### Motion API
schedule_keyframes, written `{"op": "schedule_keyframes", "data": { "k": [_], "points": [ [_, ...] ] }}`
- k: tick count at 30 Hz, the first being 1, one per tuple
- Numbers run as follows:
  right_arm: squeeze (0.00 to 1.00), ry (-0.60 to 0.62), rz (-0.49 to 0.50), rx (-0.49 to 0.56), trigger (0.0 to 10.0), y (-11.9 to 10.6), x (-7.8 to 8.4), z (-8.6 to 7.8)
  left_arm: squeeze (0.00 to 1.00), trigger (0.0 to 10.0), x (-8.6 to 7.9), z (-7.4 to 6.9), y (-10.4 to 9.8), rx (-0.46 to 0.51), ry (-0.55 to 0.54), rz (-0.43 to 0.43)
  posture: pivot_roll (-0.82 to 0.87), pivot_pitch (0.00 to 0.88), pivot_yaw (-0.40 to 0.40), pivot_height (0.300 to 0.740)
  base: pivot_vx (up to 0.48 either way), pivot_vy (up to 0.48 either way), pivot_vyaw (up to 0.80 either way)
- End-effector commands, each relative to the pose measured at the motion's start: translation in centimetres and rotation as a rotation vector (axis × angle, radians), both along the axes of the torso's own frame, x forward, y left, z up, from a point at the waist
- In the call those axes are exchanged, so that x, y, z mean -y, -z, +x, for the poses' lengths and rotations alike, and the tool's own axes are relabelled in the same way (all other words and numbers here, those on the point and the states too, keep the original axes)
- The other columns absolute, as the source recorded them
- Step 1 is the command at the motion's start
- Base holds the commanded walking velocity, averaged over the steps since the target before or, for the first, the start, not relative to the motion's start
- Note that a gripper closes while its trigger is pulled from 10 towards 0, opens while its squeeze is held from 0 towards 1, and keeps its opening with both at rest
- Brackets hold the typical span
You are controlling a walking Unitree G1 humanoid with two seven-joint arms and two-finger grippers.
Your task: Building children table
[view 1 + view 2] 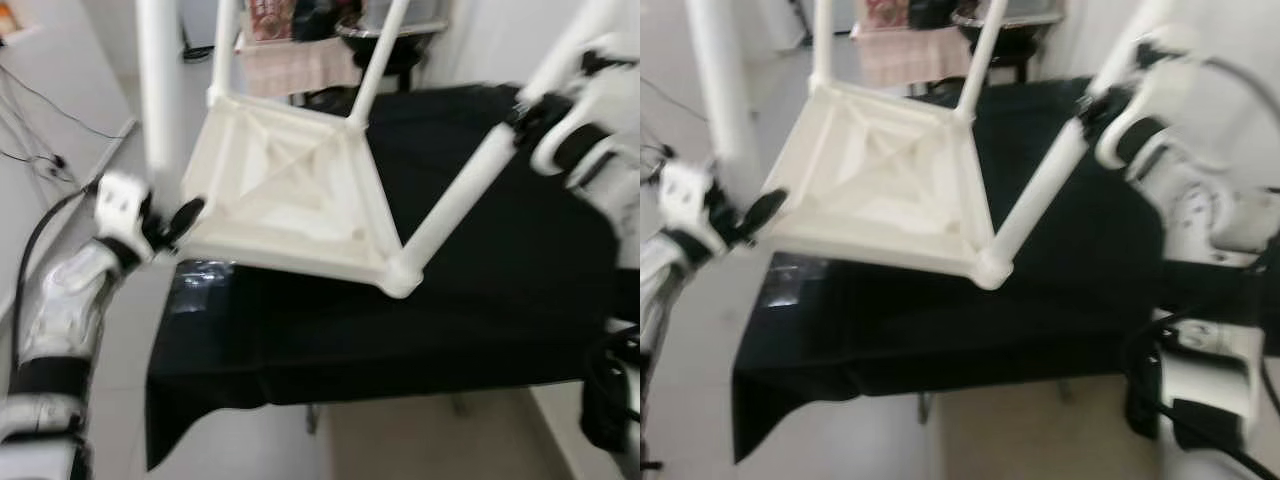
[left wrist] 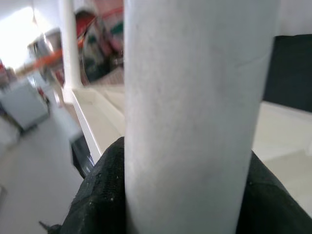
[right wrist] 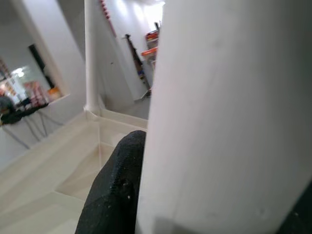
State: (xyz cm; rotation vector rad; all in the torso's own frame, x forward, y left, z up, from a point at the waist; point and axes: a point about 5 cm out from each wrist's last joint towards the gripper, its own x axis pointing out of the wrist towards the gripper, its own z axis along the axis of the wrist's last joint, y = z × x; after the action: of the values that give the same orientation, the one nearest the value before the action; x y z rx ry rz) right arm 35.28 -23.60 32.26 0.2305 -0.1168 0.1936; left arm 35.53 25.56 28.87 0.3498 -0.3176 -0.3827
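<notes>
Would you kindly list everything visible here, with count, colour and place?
children table: one, white, upside down, tilted, held above the black cloth, four legs pointing up.
black cloth: one, covering the work table below.
patch of clear tape: one, on the cloth's left edge.
cables: dark, on the grey surface at far left.
cluttered stand: one, behind, details blurred.
left gripper: black jaws shut on the near-left leg.
right gripper: shut on the near-right leg.

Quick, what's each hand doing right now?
Left hand: closed around one leg of the upturned white plastic children's table.
Right hand: closed around another leg.
</notes>
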Motion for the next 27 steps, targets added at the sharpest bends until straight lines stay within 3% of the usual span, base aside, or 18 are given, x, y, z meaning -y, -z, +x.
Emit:
{"op": "schedule_keyframes", "data": {
  "k": [1, 2, 4, 5, 7, 8, 10, 11, 12, 14, 16, 20, 21, 22, 23, 24, 25, 27],
  "points": [
    [0.0, 0.203, -0.13, -0.391, 0.0, 7.8, 2.1, 0.2, 0.0, 0.0, -1.8, -3.1, -9.5, 0.401, -0.01, -0.085, -0.12, 0.034, 0.125, 0.74, 0.0, 0.0, 0.0],
    [0.0, 0.202, -0.105, -0.407, 0.0, 8.2, 1.8, 0.3, 0.0, 0.0, -1.6, -3.3, -10.5, 0.415, 0.009, -0.076, -0.12, 0.034, 0.128, 0.74, 0.0, 0.0, 0.0],
    [0.0, 0.094, 0.064, -0.641, 0.0, 14.0, -3.5, -0.6, 0.0, 0.0, 3.0, -3.3, -17.0, 0.501, 0.192, 0.056, -0.11, 0.037, 0.14, 0.74, 0.0, 0.0, 0.0],
    [0.0, 0.094, 0.064, -0.641, 0.0, 14.0, -3.5, -0.6, 0.0, 0.0, 3.0, -3.3, -17.0, 0.501, 0.192, 0.056, -0.11, 0.037, 0.14, 0.74, 0.0, 0.0, 0.0],
    [0.0, 0.06, 0.118, -0.709, 0.0, 15.6, -5.0, -1.2, 0.0, 0.0, 4.4, -3.4, -18.5, 0.519, 0.24, 0.09, -0.1, 0.041, 0.142, 0.74, 0.0, 0.0, 0.0],
    [0.0, 0.038, 0.165, -0.797, 0.0, 17.8, -7.1, -2.0, 0.0, 0.0, 6.3, -3.3, -19.7, 0.526, 0.308, 0.111, -0.09, 0.052, 0.155, 0.74, 0.0, 0.0, 0.0],
    [0.0, 0.038, 0.165, -0.797, 0.0, 17.8, -7.1, -2.0, 0.0, 0.0, 6.3, -3.3, -19.7, 0.526, 0.308, 0.111, -0.09, 0.052, 0.155, 0.74, 0.0, 0.0, 0.0],
    [0.0, 0.034, 0.211, -0.89, 0.0, 19.9, -9.4, -3.2, 0.0, 0.0, 8.7, -3.1, -20.8, 0.527, 0.392, 0.129, -0.08, 0.07, 0.156, 0.74, 0.0, 0.0, 0.0],
    [0.0, 0.04, 0.305, -0.979, 0.0, 22.0, -14.4, -4.6, 0.0, 0.0, 13.4, -3.0, -21.2, 0.49, 0.587, 0.148, -0.09, 0.109, 0.15, 0.74, 0.0, 0.0, 0.0],
    [0.0, 0.04, 0.305, -0.979, 0.0, 22.0, -14.4, -4.6, 0.0, 0.0, 13.4, -3.0, -21.2, 0.49, 0.587, 0.148, -0.09, 0.109, 0.15, 0.74, 0.0, 0.0, 0.0],
    [0.0, 0.059, 0.361, -0.981, 0.0, 22.2, -17.1, -4.1, 0.0, 0.0, 15.5, -2.8, -20.5, 0.451, 0.689, 0.15, -0.08, 0.131, 0.138, 0.74, 0.0, 0.0, 0.0],
    [0.0, 0.111, 0.405, -0.978, 0.0, 22.4, -18.3, -3.3, 0.0, 0.0, 16.6, -2.5, -19.9, 0.419, 0.733, 0.147, -0.06, 0.155, 0.13, 0.74, 0.0, 0.0, 0.0],
    [0.0, 0.137, 0.425, -0.98, 0.0, 22.7, -18.9, -3.0, 0.0, 1.1, 17.1, -2.3, -19.7, 0.396, 0.756, 0.142, -0.05, 0.169, 0.139, 0.74, 0.0, 0.0, 0.0],
    [0.0, 0.137, 0.425, -0.98, 0.0, 22.7, -18.9, -3.0, 0.0, 1.1, 17.1, -2.3, -19.7, 0.396, 0.756, 0.142, -0.05, 0.169, 0.139, 0.74, 0.0, 0.0, 0.0],
    [0.0, 0.151, 0.439, -0.984, 0.0, 22.9, -19.4, -2.7, 0.65, 5.2, 17.3, -2.0, -19.4, 0.367, 0.764, 0.128, -0.05, 0.169, 0.139, 0.74, 0.0, 0.0, 0.0],
    [0.0, 0.151, 0.439, -0.984, 0.0, 22.9, -19.4, -2.7, 0.65, 5.2, 17.3, -2.0, -19.4, 0.367, 0.764, 0.128, -0.05, 0.169, 0.139, 0.74, 0.0, 0.0, 0.0],
    [0.0, 0.153, 0.446, -0.972, 0.0, 23.0, -20.1, -2.2, 1.0, 10.0, 17.5, -1.8, -19.3, 0.336, 0.776, 0.109, -0.03, 0.196, 0.156, 0.74, 0.0, 0.0, 0.0],
    [0.0, 0.147, 0.451, -0.964, 0.0, 22.9, -20.6, -1.9, 1.0, 10.0, 17.6, -1.7, -19.3, 0.326, 0.777, 0.092, -0.02, 0.204, 0.158, 0.74, 0.0, 0.0, 0.0]
  ]
}}
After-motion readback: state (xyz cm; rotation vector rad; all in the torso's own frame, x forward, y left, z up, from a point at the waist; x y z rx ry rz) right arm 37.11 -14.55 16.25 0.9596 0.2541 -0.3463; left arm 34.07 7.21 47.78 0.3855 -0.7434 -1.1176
